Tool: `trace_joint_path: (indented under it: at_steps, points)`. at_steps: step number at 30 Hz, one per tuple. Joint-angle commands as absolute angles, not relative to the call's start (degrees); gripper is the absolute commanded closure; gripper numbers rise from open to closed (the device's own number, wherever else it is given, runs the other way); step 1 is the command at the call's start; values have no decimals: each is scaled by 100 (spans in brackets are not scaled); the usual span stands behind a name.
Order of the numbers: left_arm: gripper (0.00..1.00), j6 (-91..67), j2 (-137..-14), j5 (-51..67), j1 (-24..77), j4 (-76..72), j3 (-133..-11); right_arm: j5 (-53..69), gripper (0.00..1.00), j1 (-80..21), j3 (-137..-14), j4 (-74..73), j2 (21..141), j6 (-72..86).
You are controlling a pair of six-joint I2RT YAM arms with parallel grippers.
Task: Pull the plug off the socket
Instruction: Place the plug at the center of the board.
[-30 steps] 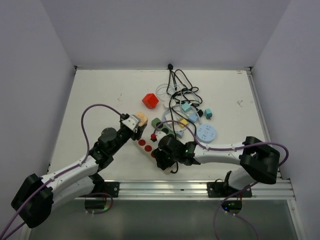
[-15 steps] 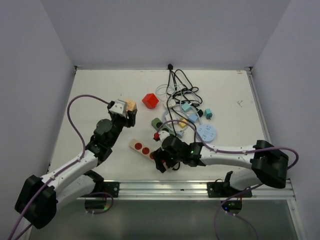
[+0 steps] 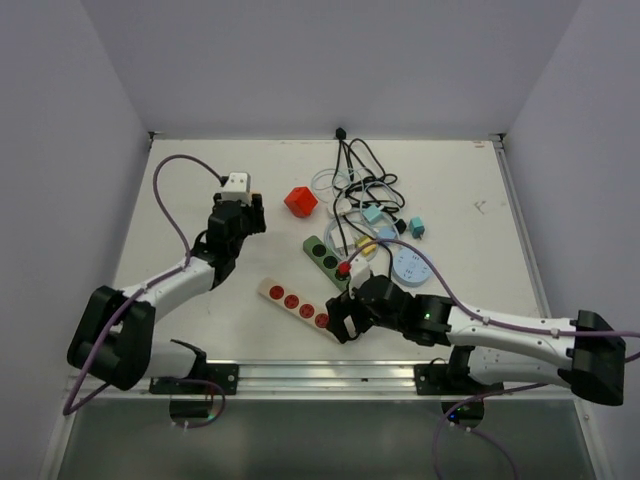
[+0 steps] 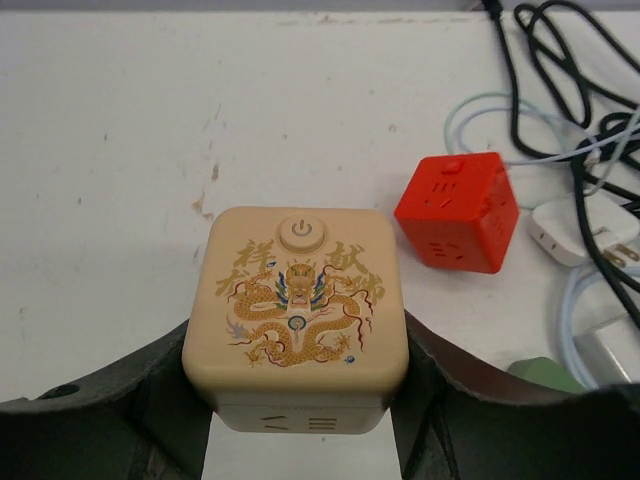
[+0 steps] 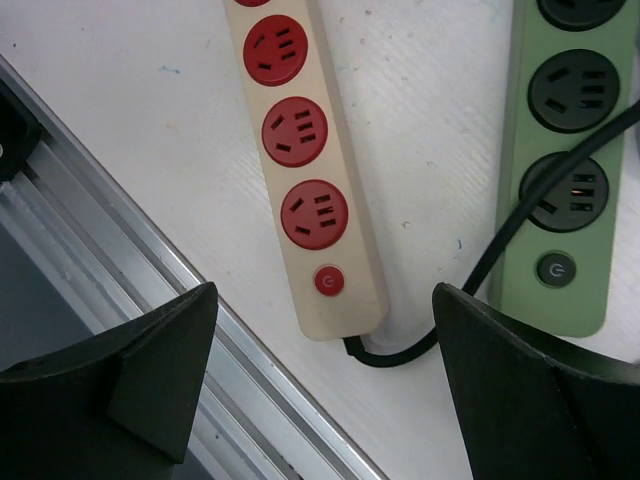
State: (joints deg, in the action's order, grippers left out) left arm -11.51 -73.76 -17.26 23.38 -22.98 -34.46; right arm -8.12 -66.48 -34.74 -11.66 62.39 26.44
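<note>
— Which step is reached?
— The pull is judged done: the beige dragon-printed cube plug (image 4: 297, 310) is clamped in the left gripper (image 4: 300, 405), well apart from the cream red-socketed plastic power strip (image 5: 352, 262).
— Next?
— A set-down is called for; the right gripper (image 5: 325, 380) is spread wide over the strip.

Robot lab cell: bare white walls (image 3: 330, 60) boxed a scuffed white surface (image 3: 190, 180); aluminium rail (image 3: 400, 378) lay beside right claw (image 5: 325, 388).

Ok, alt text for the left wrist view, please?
The left gripper clamps a beige cube adapter printed with a gold dragon and a power button, against a white table. Beyond it to the right sit a red cube adapter, a white plug and tangled black cables.
</note>
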Motion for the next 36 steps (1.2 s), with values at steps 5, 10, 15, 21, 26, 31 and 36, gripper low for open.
trace_joint_path:
  at_steps: [5,10,15,21,26,31,36]
  points:
    - [93,-1933,-8384,-1134,1600,-1951,-4201,-1310,8,-6645,-3024,-1054,5274,2128]
    - [84,-1899,-9078,-818,1600,-1723,-4412,-1609,7,-6574,-3085,-1292,5405,1995]
    - [73,-1784,-9509,-774,1591,-1327,-4605,-1697,6,-6521,-3059,-1213,5493,1995]
    - [57,-1767,-9440,-747,1591,-1336,-4544,-1556,6,-6504,-2971,-1099,5388,1969]
    - [40,-1696,-9378,-747,1591,-1231,-4588,-1503,6,-6504,-2892,-1072,5256,1995]
    - [28,-1635,-9220,-712,1591,-1099,-4641,-1424,6,-6495,-2830,-1055,5159,2013]
    - [14,-1600,-8965,-712,1591,-1046,-4649,-1397,5,-6495,-2813,-1081,5072,2030]
